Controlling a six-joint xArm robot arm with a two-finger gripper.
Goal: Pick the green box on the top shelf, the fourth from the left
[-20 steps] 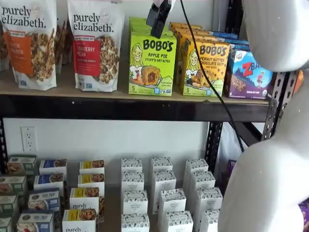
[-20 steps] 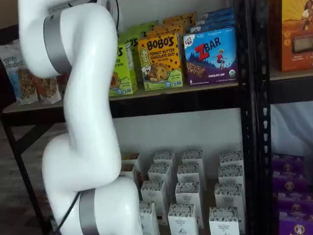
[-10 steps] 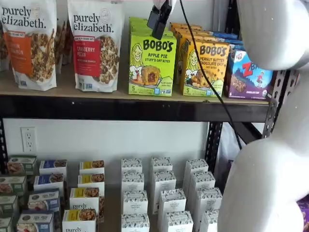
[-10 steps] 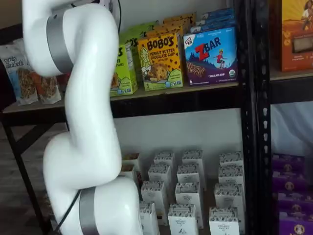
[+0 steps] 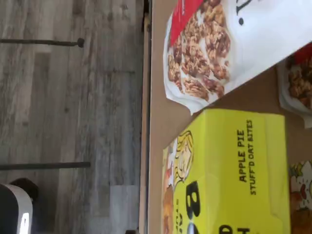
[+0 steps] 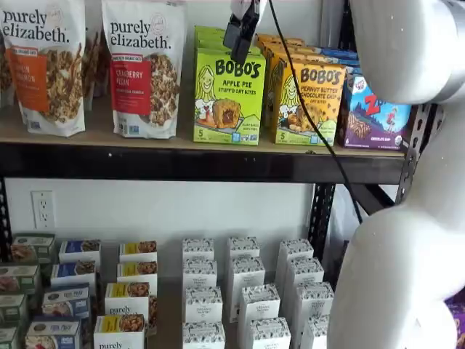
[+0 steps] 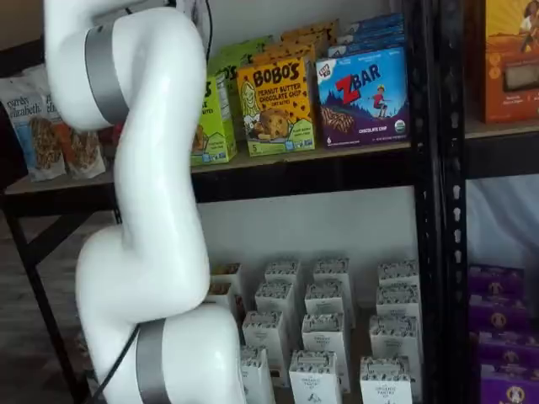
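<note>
The green box (image 6: 229, 98), a lime-green Bobo's Apple Pie carton, stands upright at the front of the top shelf (image 6: 182, 163), with more green cartons behind it. My gripper (image 6: 242, 49) hangs from the view's top edge just above the carton's top front edge. Its black fingers show with no plain gap and hold nothing. In a shelf view my white arm hides the gripper, and only the right part of the green box (image 7: 216, 118) shows on the top shelf (image 7: 337, 168). The wrist view shows the green box (image 5: 229, 170) from above on the tan top shelf (image 5: 158, 117).
A Purely Elizabeth cranberry pecan bag (image 6: 145, 69) stands just left of the green box. The yellow-orange Bobo's box (image 6: 309, 102) stands just right, then a ZBar box (image 6: 374, 113). A black cable (image 6: 305, 109) hangs in front. White cartons (image 6: 243, 291) fill the lower shelf.
My gripper has shifted slightly to the right above the green box. The white arm has shifted a little. The boxes have not moved.
</note>
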